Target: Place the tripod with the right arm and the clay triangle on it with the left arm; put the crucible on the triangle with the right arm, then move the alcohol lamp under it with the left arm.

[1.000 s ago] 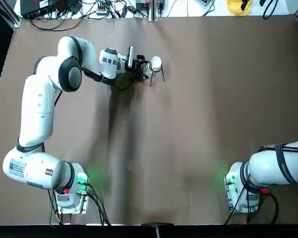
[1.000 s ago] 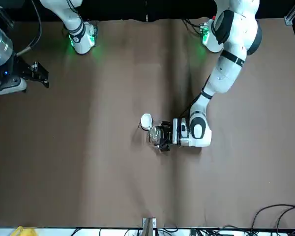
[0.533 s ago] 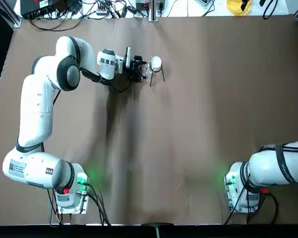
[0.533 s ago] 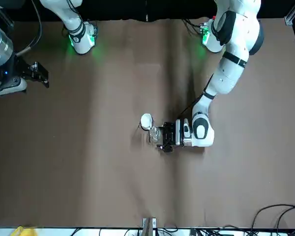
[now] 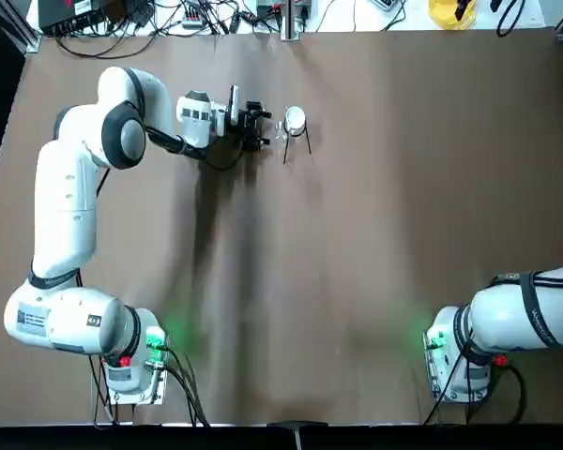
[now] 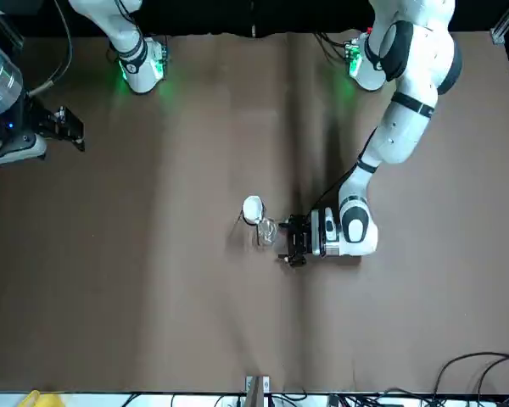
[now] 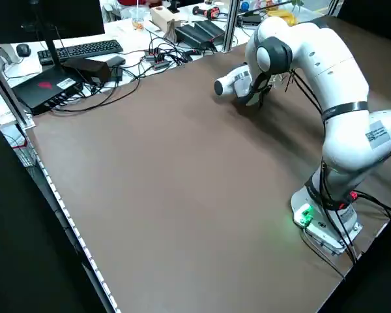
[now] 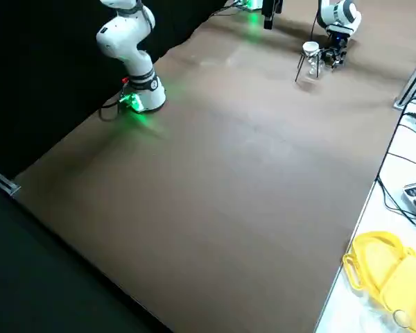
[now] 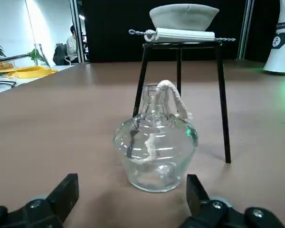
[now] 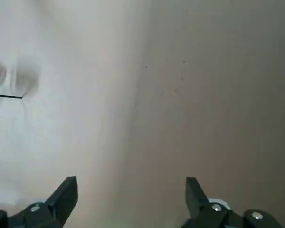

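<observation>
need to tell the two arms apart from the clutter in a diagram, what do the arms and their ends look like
Both arms are glossy white, rounded segments with black bands at the joints. Each base glows green, with a small red spot and black cables trailing off. The left arm carries a printed label near its base. The left gripper is black behind a white wrist with a grey ring; the right gripper is likewise black. Each has short black jaws.
</observation>
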Motion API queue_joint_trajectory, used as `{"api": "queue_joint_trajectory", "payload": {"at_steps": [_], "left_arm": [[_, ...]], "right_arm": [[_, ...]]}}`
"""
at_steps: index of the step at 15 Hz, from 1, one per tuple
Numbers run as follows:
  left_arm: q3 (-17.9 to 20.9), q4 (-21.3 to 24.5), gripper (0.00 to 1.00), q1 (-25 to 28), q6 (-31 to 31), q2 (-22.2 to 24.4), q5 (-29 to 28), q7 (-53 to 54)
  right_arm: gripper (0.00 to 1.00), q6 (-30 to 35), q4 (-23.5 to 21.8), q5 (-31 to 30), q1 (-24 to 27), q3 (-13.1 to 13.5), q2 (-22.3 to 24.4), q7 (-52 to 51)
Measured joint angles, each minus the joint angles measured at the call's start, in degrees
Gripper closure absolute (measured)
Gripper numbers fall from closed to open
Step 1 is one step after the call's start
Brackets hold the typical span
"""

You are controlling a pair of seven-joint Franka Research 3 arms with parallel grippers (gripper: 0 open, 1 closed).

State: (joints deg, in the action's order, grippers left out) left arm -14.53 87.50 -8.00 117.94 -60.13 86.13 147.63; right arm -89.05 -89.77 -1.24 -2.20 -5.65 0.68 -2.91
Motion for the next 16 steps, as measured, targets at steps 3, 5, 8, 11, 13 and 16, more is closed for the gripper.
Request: {"api": "queue_joint_trajectory", "payload": {"at_steps": [3, 5, 8, 11, 13, 16], "left_arm": [[-0.05, 0.01, 0.00, -0.03, 0.00, 0.01, 0.00, 0.00], [-0.07, 0.01, 0.00, -0.02, 0.00, 0.02, 0.02, -0.07], [-0.22, 0.03, 0.00, 1.05, -0.97, 0.25, 0.14, -0.72], [-0.32, 0.29, 0.07, 1.32, -1.22, 0.74, 0.14, -1.49], [-0.51, 0.46, 0.22, 1.08, -1.24, 0.83, 0.14, -1.55], [-0.60, 0.77, 0.29, 0.45, -1.24, 0.83, 0.14, -1.57]], "right_arm": [[0.00, 0.00, -0.03, 0.00, 0.00, 0.00, 0.00, -0.01], [0.00, 0.00, -0.07, 0.00, 0.00, 0.01, 0.00, -0.02], [0.00, 0.00, -0.09, 0.00, 0.00, 0.04, 0.00, -0.03], [0.00, 0.00, -0.10, 0.00, 0.00, 0.04, 0.00, -0.04], [0.00, 0.00, -0.13, 0.00, 0.00, 0.05, 0.00, -0.04], [0.00, 0.01, -0.17, 0.00, 0.00, 0.07, 0.00, -0.04]]}}
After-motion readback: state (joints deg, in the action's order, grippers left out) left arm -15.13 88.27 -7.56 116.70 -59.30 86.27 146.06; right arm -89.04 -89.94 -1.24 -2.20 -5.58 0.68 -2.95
